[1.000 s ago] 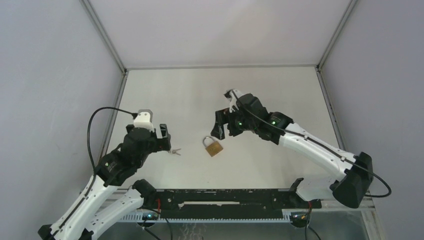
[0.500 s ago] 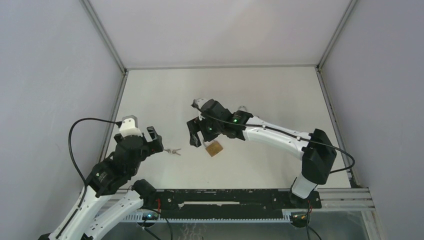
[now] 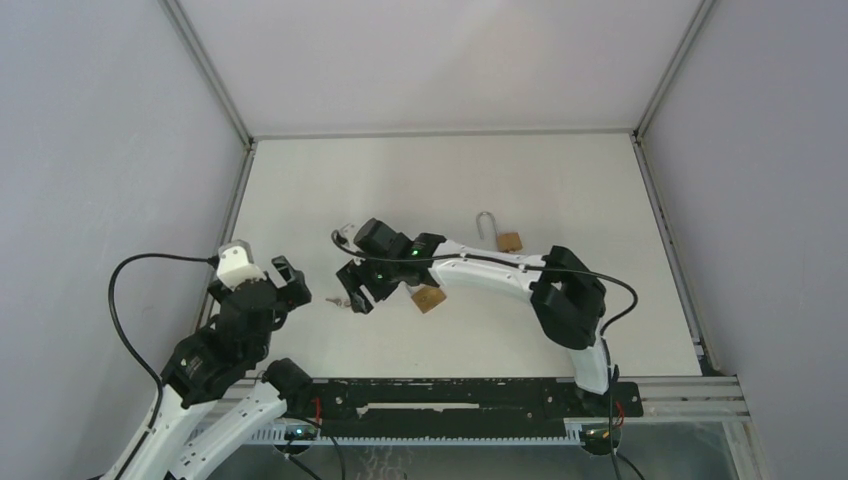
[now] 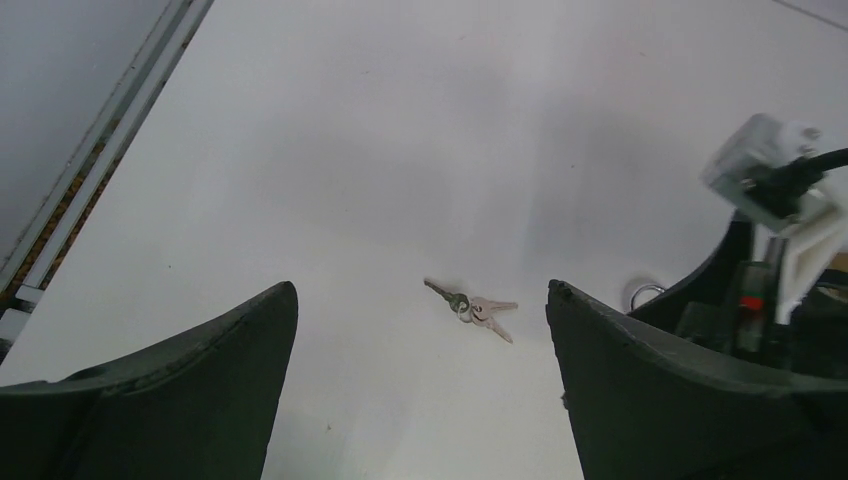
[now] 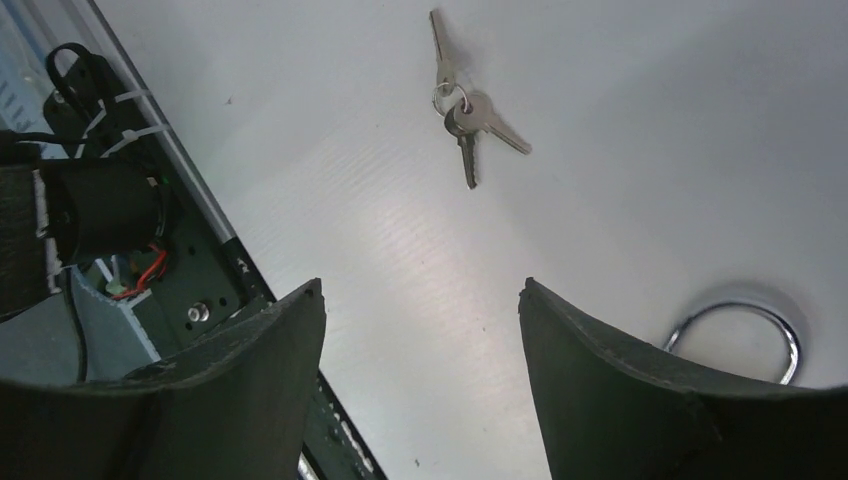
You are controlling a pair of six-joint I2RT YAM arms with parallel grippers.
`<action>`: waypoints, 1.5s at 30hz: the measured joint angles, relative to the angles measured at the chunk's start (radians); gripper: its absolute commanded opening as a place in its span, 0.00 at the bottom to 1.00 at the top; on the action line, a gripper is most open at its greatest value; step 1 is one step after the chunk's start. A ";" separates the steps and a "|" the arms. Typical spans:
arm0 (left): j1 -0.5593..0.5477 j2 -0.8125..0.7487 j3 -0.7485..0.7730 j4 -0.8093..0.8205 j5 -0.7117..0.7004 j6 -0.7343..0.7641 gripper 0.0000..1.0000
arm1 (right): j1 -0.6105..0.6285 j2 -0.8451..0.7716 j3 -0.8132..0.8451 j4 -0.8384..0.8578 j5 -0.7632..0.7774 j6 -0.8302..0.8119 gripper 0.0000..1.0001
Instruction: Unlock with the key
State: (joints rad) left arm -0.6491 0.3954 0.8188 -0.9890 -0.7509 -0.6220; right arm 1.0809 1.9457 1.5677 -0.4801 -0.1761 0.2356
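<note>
The keys (image 5: 462, 110) are lying flat on the counter (image 3: 420, 180) between both hands. The right hand (image 5: 420, 300) is hovering just beside them, spread and empty, likely lining up a pickup. The left hand (image 4: 420, 300) is facing them, also spread and empty. The padlock (image 3: 428, 298) is waiting near.

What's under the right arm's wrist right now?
A brass padlock: its body pokes out on the near side; the arm hides its shackle from above, and the wrist camera catches only part of it. The keys lie uncovered ahead of the right pincer.
</note>
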 measured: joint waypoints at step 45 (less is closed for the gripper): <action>0.004 -0.035 0.000 -0.024 -0.058 -0.033 0.93 | 0.010 0.417 0.227 0.275 -0.076 -0.140 0.15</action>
State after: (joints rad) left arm -0.6453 0.3607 0.8188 -1.0130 -0.8093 -0.6552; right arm 1.0908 2.3623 1.7943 -0.2054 -0.2516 0.0952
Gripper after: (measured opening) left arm 0.934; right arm 0.202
